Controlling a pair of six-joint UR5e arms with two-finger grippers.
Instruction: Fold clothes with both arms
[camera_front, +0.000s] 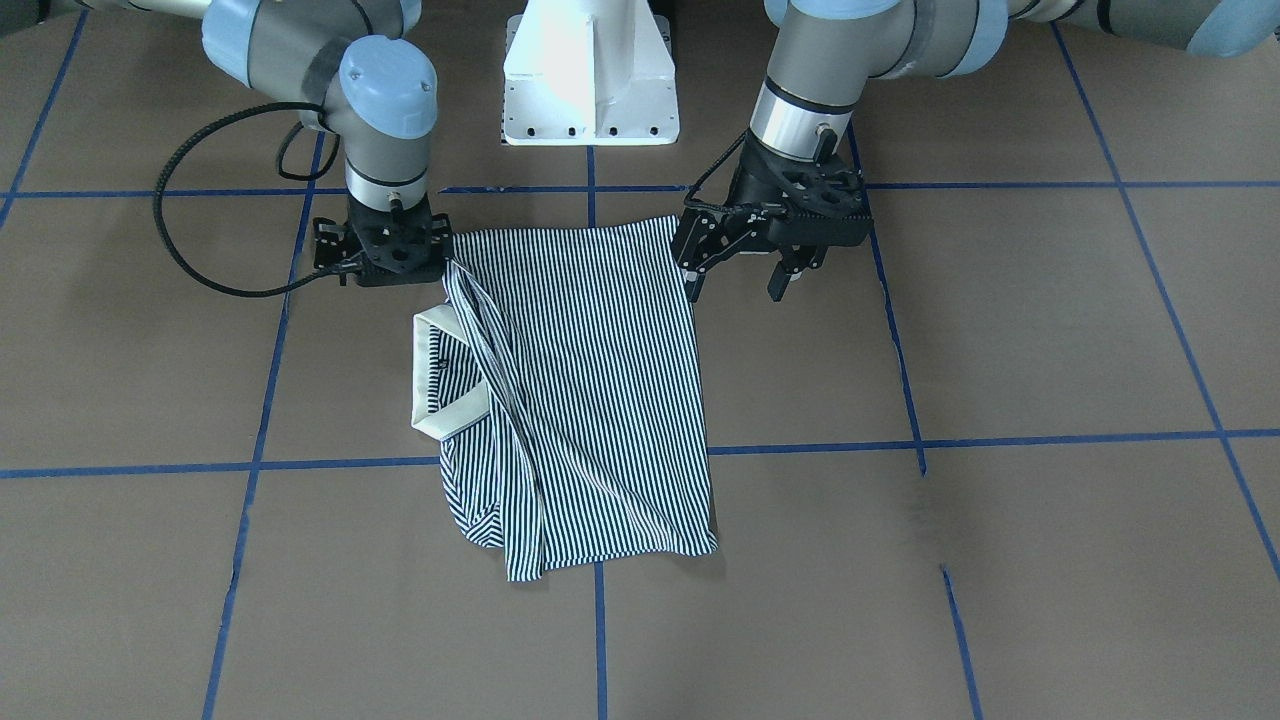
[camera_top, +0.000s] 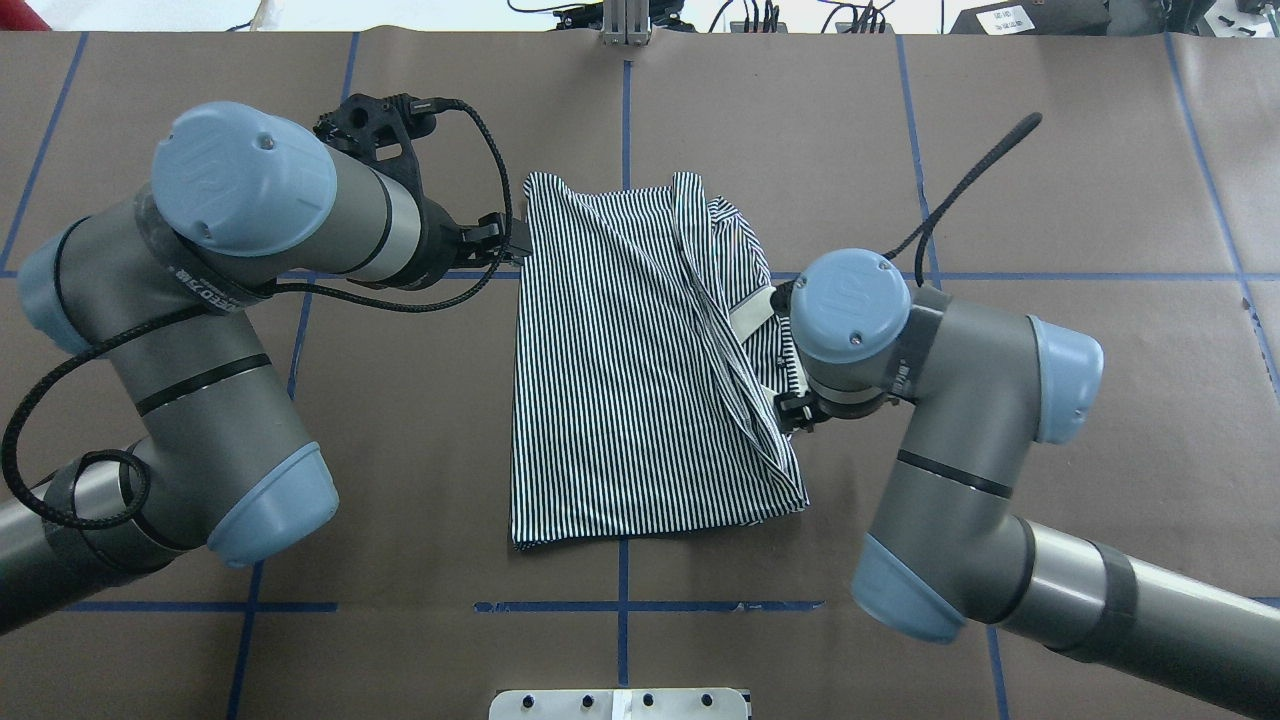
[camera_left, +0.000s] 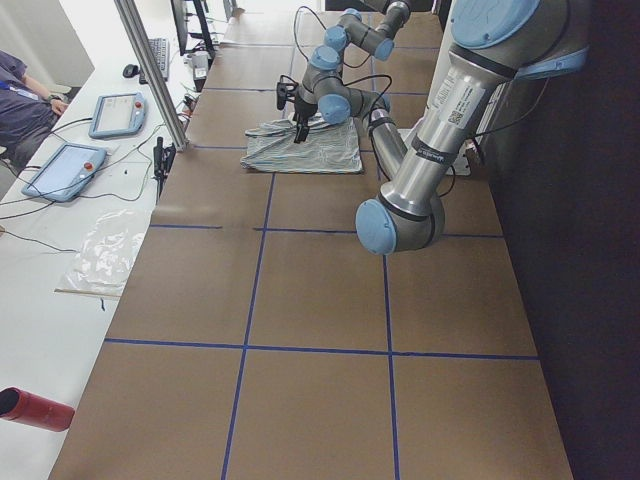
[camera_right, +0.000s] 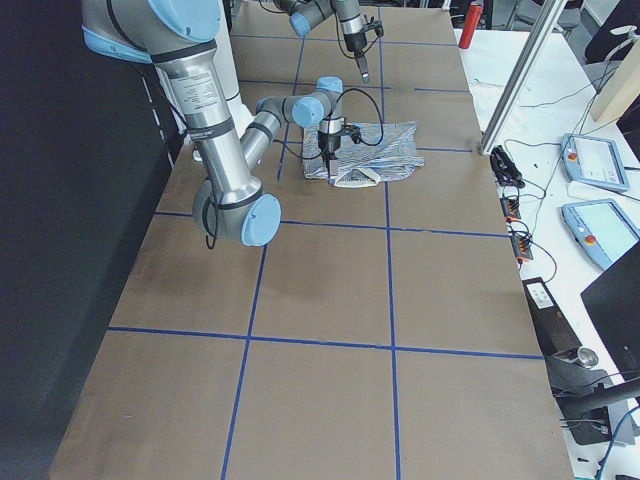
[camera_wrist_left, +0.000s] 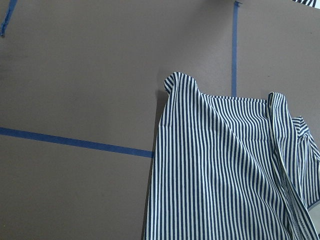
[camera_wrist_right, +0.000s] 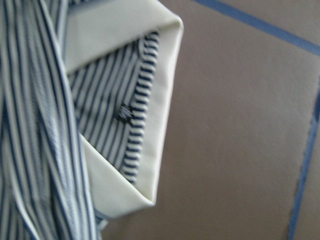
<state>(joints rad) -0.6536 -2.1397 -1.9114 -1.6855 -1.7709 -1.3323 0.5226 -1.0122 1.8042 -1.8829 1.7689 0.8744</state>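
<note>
The navy-and-white striped polo shirt (camera_front: 590, 400) lies on the brown table, folded lengthwise, with its cream collar (camera_front: 440, 420) toward my right side. My left gripper (camera_front: 737, 290) hangs open and empty above the table, beside the shirt's edge on the other side. In the left wrist view the shirt (camera_wrist_left: 225, 170) shows from well above. My right gripper (camera_front: 385, 250) sits low at the collar-side corner, its fingers hidden beneath its body. The right wrist view is close on the collar (camera_wrist_right: 165, 100) and a small dark logo (camera_wrist_right: 122, 112).
The white pedestal base (camera_front: 590, 80) stands behind the shirt. Blue tape lines (camera_front: 1000, 440) divide the tabletop. Beside the table is a bench with tablet pendants (camera_left: 65, 170), a metal post (camera_left: 150, 70) and a seated person (camera_left: 20, 105). A red cylinder (camera_left: 30, 410) stands at its near end.
</note>
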